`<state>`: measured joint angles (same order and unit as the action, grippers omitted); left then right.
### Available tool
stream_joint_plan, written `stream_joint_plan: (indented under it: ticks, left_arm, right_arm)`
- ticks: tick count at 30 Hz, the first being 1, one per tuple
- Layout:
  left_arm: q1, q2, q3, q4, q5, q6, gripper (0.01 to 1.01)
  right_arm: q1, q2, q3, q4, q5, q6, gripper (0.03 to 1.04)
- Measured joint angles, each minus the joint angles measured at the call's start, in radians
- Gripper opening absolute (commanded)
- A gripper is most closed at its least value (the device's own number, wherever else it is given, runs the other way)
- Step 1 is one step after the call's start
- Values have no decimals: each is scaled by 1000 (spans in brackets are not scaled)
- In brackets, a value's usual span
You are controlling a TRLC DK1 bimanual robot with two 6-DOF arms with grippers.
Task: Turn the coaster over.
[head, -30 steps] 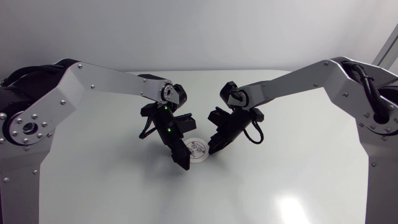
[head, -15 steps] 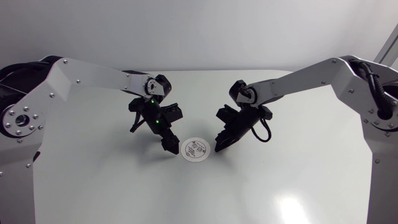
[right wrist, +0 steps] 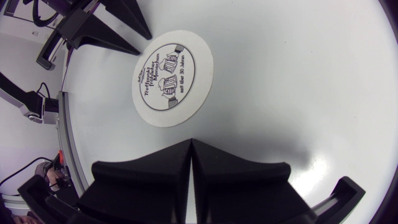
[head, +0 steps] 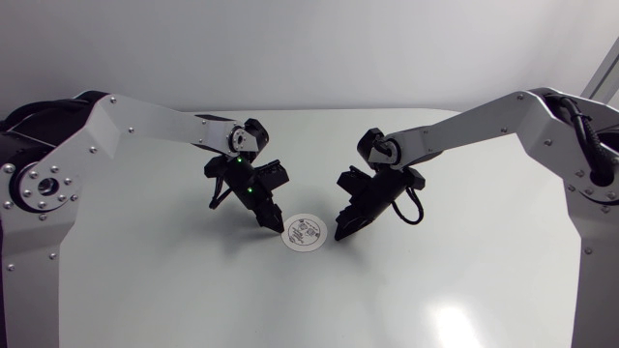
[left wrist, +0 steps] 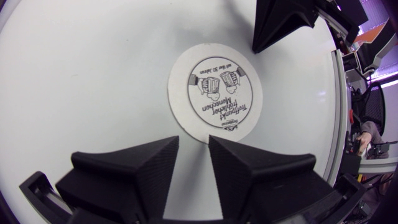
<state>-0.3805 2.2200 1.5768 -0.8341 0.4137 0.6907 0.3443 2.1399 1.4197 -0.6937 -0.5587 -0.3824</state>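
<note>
In the middle of the tabletop (head: pixel 435 275) the coaster (head: pixel 307 232) is lying flat, print up. Left claw (head: pixel 276 224) is hovering at its rim, narrowly parted, empty; right claw (head: pixel 340 233) is pinched closed on nothing. Being so thin, it's risking skidding instead of lifting.

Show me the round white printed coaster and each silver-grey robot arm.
round white printed coaster (head: pixel 306 233): head view, printed centre.
silver-grey left arm (head: pixel 155 119): head view, long link.
silver-grey right arm (head: pixel 464 124): head view, long link.

Coaster (head: pixel 306 232) lies flat between left claw (head: pixel 275 223) and right claw (head: pixel 341 232).
</note>
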Motion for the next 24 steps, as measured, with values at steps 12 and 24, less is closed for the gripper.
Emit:
stream_joint_plan:
  ticks: [12, 24]
  left_arm:
    - [-44, 35, 26, -26, 63, -8, 21]
    - [-53, 51, 45, -29, 81, -11, 21]
  right_arm:
    - [-16, -23, -19, -2, -7, 1, 261]
    - [-74, -21, -12, -2, -68, 56, 807]
